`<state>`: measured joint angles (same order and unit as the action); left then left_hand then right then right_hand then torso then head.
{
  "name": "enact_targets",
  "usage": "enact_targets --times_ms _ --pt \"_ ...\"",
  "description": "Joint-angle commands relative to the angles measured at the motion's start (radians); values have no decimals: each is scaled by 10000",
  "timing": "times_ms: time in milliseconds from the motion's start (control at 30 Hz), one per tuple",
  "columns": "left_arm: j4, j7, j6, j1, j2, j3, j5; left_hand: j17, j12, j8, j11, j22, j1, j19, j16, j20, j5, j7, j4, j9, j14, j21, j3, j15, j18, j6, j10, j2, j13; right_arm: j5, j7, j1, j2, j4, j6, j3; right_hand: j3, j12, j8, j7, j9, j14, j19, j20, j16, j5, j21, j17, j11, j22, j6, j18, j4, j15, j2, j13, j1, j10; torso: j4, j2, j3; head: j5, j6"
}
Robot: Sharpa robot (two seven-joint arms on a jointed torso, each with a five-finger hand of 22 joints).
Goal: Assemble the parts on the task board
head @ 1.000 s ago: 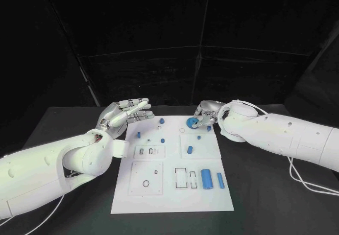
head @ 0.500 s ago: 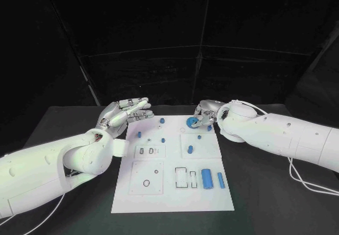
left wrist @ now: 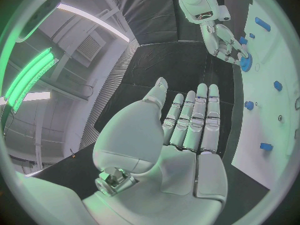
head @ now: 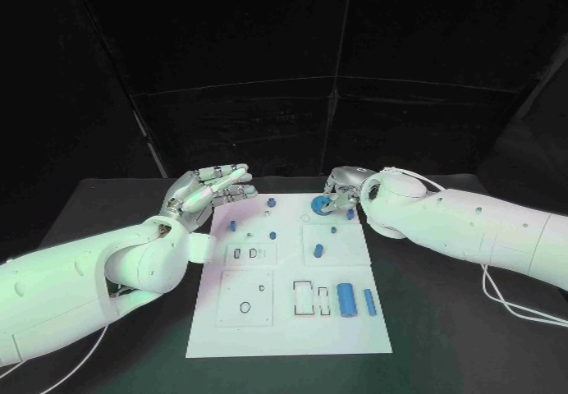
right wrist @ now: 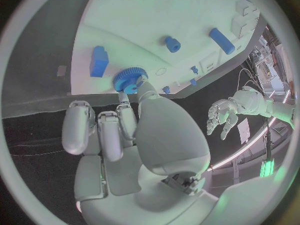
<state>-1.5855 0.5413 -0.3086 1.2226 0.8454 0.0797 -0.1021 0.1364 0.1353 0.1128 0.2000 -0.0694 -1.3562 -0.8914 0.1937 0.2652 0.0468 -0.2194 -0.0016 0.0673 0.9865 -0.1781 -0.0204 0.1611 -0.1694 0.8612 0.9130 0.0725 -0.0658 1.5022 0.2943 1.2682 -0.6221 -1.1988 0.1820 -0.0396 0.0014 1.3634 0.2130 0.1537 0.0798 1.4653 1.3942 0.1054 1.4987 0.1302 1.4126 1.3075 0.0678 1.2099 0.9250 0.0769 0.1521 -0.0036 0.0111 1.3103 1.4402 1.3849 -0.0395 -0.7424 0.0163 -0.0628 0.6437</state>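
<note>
Right hand (head: pixel 339 194) sits at the far edge of the task board (head: pixel 290 328), fingers curled in and touching the blue gear (head: pixel 321 205); in the right wrist view the thumb and a fingertip (right wrist: pixel 127 98) meet the gear's toothed rim (right wrist: pixel 130 78), so it reads as a pinch on the gear, probably to seat or turn it on its spot at the board's far end. Whether the gear is lifted off the board or already resting on it, cannot tell. Left hand (head: pixel 213 190) hovers just off the board's far left corner, palm sideways, fingers straight and side by side, holding nothing — looks parked out of the way so the right arm has room; the left wrist view shows the same flat empty palm (left wrist: pixel 187 135). Other parts lie loose on the board: a big blue cylinder (head: pixel 347 300) and a slimmer blue bar (head: pixel 369 302) toward the near right of the board, likely waiting beside the empty slots (head: pixel 313 298) just left of them. Small blue pegs (head: pixel 272 235) stand around the board's far half, between the gear and the middle. Assembly judged early, most parts not yet placed.
</note>
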Motion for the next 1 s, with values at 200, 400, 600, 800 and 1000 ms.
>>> enact_targets --times_ms 200,400,600,800,1000 --pt "5 11 119 14 -27 -9 -19 -8 -37 -68 33 15 35 43 -59 13 20 -326 -49 -15 -41 51 2 -20 -114 53 12 70 16 485 36 -1 91 -37 276 -2 115 170 54 -49 -2 697 40 -83 63 74 53 817 -50 37 195 -60 -28 -81 63 258 98 193 -3 -1 0 -23 -9" --pt "7 -10 166 14 -27 -9 -19 -7 -37 -69 33 15 27 42 -59 14 19 -328 -57 -14 -38 54 5 -21 -115 53 12 73 16 512 -23 -12 81 -167 495 -2 275 189 -13 -77 -63 703 49 -127 73 513 66 852 -85 63 296 -66 -81 -117 69 309 145 221 3 -3 -2 -12 -11" --pt "38 -12 180 14 -20 -9 -19 -7 -37 -69 33 15 27 42 -59 14 19 -328 -57 -14 -38 54 5 -21 -115 53 12 73 16 571 -37 -30 -31 -677 1095 -1 370 210 -92 -73 -104 706 73 -137 79 785 89 871 -86 111 315 -76 -82 -120 44 355 120 246 -3 1 -7 11 -22" --pt "68 -14 181 14 -11 -9 -19 -7 -37 -69 33 15 27 42 -59 14 19 -328 -57 -14 -38 54 5 -21 -115 53 12 73 16 880 132 -31 -91 -1371 1612 3 369 231 -120 -66 -113 710 104 -137 86 796 116 892 -80 173 310 -88 -63 -117 8 385 75 267 -3 4 2 32 -36" --pt "80 -16 183 14 -12 -9 -19 -7 -37 -69 33 15 27 42 -59 14 19 -328 -57 -14 -38 54 5 -21 -115 53 12 73 16 1078 272 -29 182 -1500 1738 7 370 242 -123 -67 -114 714 123 -136 92 794 133 909 -80 211 315 -96 -58 -116 4 399 65 277 -26 -6 1 90 -34"
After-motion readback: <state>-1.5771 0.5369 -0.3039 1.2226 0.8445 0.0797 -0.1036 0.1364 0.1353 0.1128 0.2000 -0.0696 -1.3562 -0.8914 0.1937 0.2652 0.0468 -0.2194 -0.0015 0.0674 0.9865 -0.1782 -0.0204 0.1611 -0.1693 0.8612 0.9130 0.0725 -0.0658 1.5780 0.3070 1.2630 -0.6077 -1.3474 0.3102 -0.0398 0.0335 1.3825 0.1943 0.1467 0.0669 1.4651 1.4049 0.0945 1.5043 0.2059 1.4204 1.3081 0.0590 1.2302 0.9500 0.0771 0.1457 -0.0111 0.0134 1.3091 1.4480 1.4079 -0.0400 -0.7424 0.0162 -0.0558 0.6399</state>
